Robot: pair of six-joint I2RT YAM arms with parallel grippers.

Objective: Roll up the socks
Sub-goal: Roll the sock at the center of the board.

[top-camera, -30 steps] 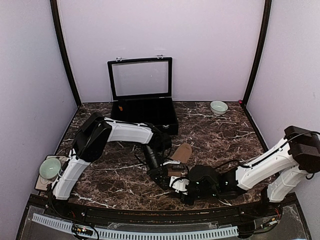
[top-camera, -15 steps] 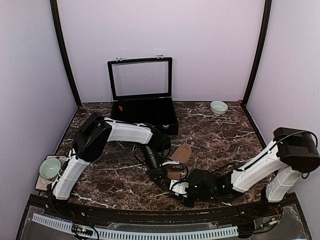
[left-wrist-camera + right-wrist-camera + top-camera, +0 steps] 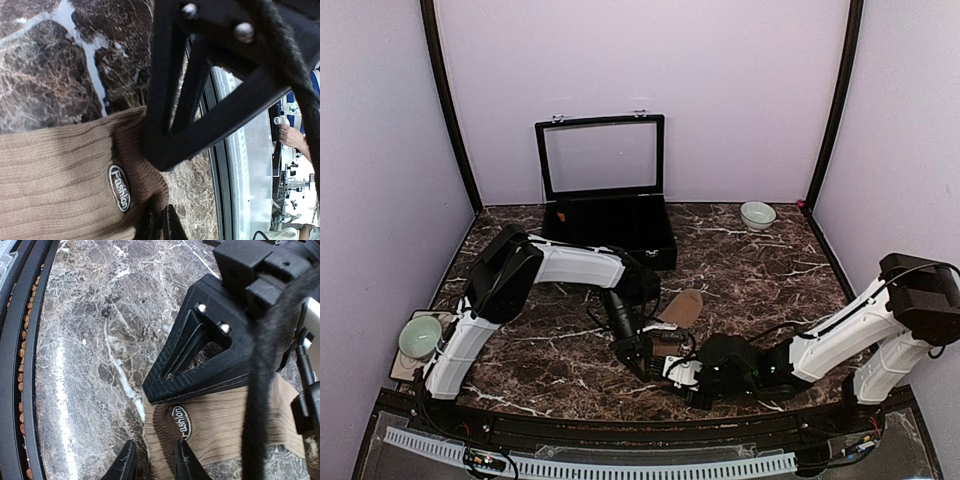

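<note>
The tan-brown ribbed fabric sock point(image 3: 684, 304) lay flat on the dark brown marble-patterned surface point(image 3: 750, 270), near its front edge and about midway between the two arms. Its darker cuff pointed toward the arm bases, and an oval patch reading "Fashion" point(image 3: 120, 187) sat just behind that cuff.

The left end effector point(image 3: 160, 225) reached down to the cuff's corner. Its fingertips were pressed together, and a fold of the cuff edge appeared to be caught between them.

The right end effector point(image 3: 155, 462) came in low from the right and met the same end of the sock. Its two fingers stood partly apart and straddled the cuff's outer edge. Bare surface showed between one finger point(image 3: 127, 462) and the fabric, so nothing was clamped. The two end effectors were crowded together over the cuff, nearly touching.

Further back stood a black hinged case with a clear lid point(image 3: 620, 235), open and upright. A small pale bowl point(image 3: 757, 214) sat at the far right, and a pale green bowl point(image 3: 420, 335) at the left edge.
</note>
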